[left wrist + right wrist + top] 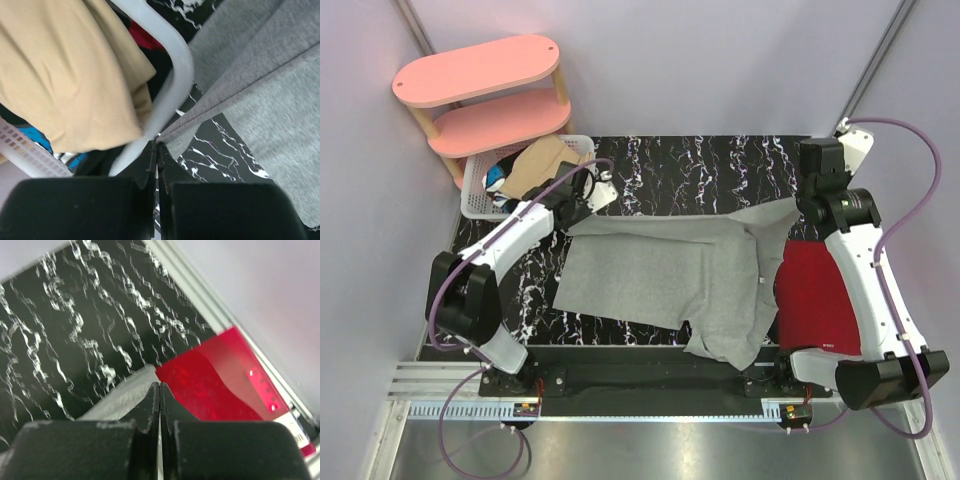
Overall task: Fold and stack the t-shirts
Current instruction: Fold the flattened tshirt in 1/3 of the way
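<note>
A light heather grey t-shirt lies spread over the middle of the black marbled table, its lower right part bunched near the front edge. My left gripper is at its far left corner, beside the basket. In the left wrist view that gripper is shut, pinching the grey t-shirt by its corner. My right gripper is at the far right corner. There the gripper is shut, with the grey t-shirt's corner at its tips. A tan-beige t-shirt lies in the basket.
The white lattice basket stands at the far left with tan, blue and dark cloth in it; its rim is right by my left fingers. A pink two-tier shelf stands behind it. A flat red piece lies under my right arm.
</note>
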### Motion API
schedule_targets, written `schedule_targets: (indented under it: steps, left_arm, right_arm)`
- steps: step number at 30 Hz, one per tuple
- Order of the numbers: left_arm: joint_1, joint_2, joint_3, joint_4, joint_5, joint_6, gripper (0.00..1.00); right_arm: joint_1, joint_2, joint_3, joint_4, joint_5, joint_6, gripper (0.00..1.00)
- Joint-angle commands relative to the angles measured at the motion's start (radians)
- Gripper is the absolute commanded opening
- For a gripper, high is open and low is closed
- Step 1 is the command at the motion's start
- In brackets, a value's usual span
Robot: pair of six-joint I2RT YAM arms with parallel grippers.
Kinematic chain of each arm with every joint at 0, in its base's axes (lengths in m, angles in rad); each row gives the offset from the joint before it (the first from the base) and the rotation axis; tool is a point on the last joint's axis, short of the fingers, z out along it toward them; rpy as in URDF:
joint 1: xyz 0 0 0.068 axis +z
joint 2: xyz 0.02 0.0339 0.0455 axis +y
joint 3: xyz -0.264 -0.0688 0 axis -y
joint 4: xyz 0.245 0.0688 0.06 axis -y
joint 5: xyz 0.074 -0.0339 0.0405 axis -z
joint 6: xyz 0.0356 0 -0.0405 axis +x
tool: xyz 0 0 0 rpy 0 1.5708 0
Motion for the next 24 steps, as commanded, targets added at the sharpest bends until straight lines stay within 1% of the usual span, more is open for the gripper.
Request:
schedule_targets:
  steps: [1,7,11,12,17,19,21,22,24]
  left_arm:
    - [-0.004,-0.097,-0.075,0.102,-0.034,0.021,0.00]
    - [-0.029,-0.111,-0.154,0.159,-0.060,0.018,0.00]
    - [-0.059,-0.114,-0.187,0.167,-0.057,0.000,0.00]
    - [-0.065,-0.116,-0.195,0.167,-0.057,-0.009,0.00]
    - [-0.105,-0.146,-0.261,0.171,-0.057,-0.031,0.00]
    - [-0.113,-0.161,-0.290,0.168,-0.057,-0.040,0.00]
    - [-0.119,-0.178,-0.312,0.161,-0.057,-0.048,0.00]
    - [-0.121,-0.192,-0.335,0.156,-0.053,-0.052,0.00]
    - [-0.122,-0.209,-0.356,0.138,-0.051,-0.057,0.00]
  right_arm:
    - [-0.006,-0.075,-0.078,-0.090,-0.059,0.071,0.00]
    - [-0.004,-0.109,-0.143,-0.160,-0.133,0.124,0.00]
    - [-0.006,-0.132,-0.160,-0.206,-0.188,0.155,0.00]
    - [-0.004,-0.147,-0.169,-0.223,-0.226,0.161,0.00]
    - [-0.006,-0.181,-0.201,-0.283,-0.311,0.186,0.00]
    - [-0.004,-0.189,-0.220,-0.314,-0.359,0.198,0.28]
    - [-0.004,-0.199,-0.229,-0.337,-0.409,0.204,0.42]
    - [-0.004,-0.204,-0.228,-0.341,-0.423,0.212,0.47]
    - [-0.006,-0.207,-0.203,-0.364,-0.448,0.224,0.60]
